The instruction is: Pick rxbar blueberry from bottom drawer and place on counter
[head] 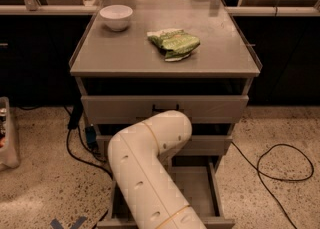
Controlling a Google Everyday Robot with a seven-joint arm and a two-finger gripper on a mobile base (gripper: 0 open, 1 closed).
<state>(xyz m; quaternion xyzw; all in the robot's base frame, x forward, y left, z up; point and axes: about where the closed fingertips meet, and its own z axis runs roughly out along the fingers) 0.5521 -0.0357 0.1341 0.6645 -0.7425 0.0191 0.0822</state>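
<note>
The bottom drawer (196,193) stands pulled out, and a strip of its grey floor shows on the right. My thick white arm (150,168) bends at an elbow in front of the middle drawer and runs down across the open drawer's left and middle. My gripper is out of sight, hidden somewhere behind or below the arm. The rxbar blueberry is hidden too. The counter (125,55) is the flat grey cabinet top above.
On the counter a white bowl (116,17) sits at the back left and a green-and-white snack bag (175,43) near the middle. The two upper drawers (165,109) are closed. Black cables (280,165) lie on the speckled floor on both sides.
</note>
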